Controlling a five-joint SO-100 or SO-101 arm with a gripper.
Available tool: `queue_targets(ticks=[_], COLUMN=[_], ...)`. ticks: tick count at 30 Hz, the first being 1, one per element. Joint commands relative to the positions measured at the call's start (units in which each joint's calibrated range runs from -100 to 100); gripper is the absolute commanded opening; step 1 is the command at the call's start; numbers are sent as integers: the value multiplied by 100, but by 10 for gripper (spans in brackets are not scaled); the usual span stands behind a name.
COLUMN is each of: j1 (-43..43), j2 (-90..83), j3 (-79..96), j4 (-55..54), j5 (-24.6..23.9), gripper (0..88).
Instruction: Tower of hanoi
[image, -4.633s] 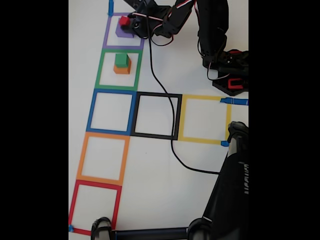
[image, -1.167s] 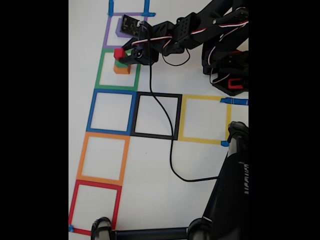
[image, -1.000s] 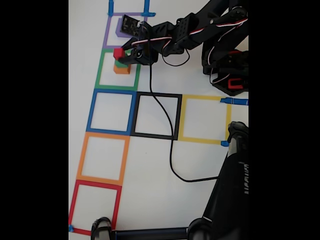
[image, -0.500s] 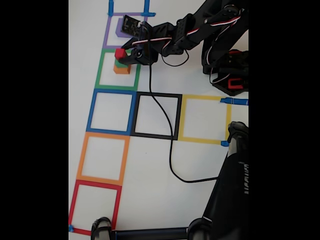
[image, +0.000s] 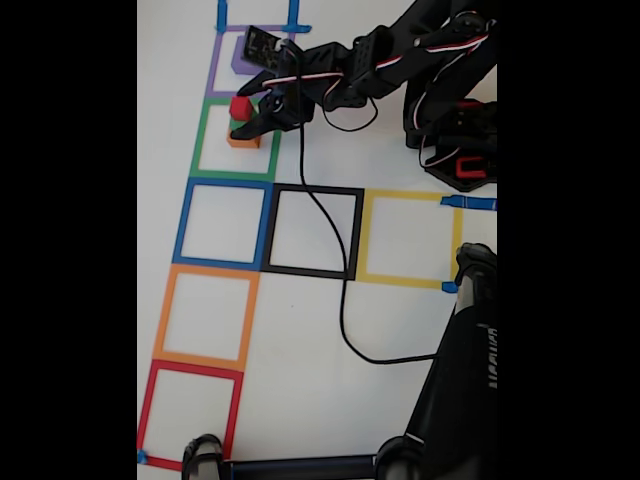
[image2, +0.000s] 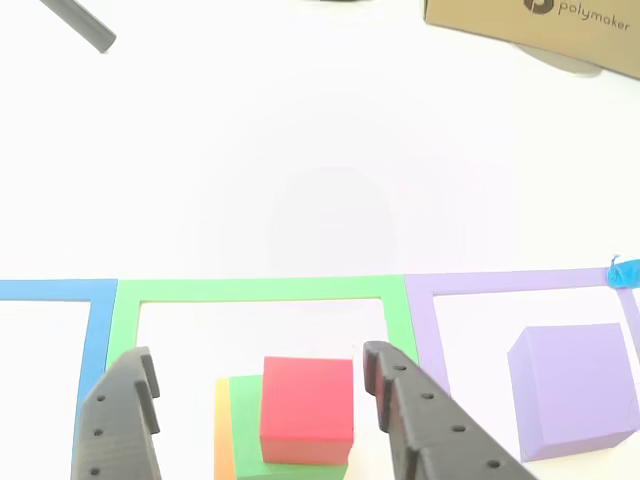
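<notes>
Jaws of the black gripper (image2: 258, 375) now stand spread, one finger (image2: 122, 420) at 12 o'clock of the small red cube (image2: 307, 410) and the other at 6 o'clock, both clear of its sides; half a second ago they were closed on it. That red cube (image: 240, 107) sits on top of the green cube (image2: 243, 420), which sits on the orange cube (image: 243, 141), three stacked inside the green tape-outlined square (image: 204, 140) on the white tabletop (image: 310, 330). One large purple cube (image2: 577, 387) stands alone in the purple tape square (image2: 425, 325) at 3 o'clock of the stack in the other view. Four cubes in all; the fixed view shows seven tape squares.
</notes>
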Motion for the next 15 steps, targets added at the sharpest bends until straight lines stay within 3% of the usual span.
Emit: queue_targets(ticks=[1, 8, 15], j1=[40, 308, 922], j2=[-910, -1475, -1451], j3=[-1066, -3312, -5957], j4=[1853, 5343, 8436], j5=[18, 18, 18], gripper=[124, 7, 4])
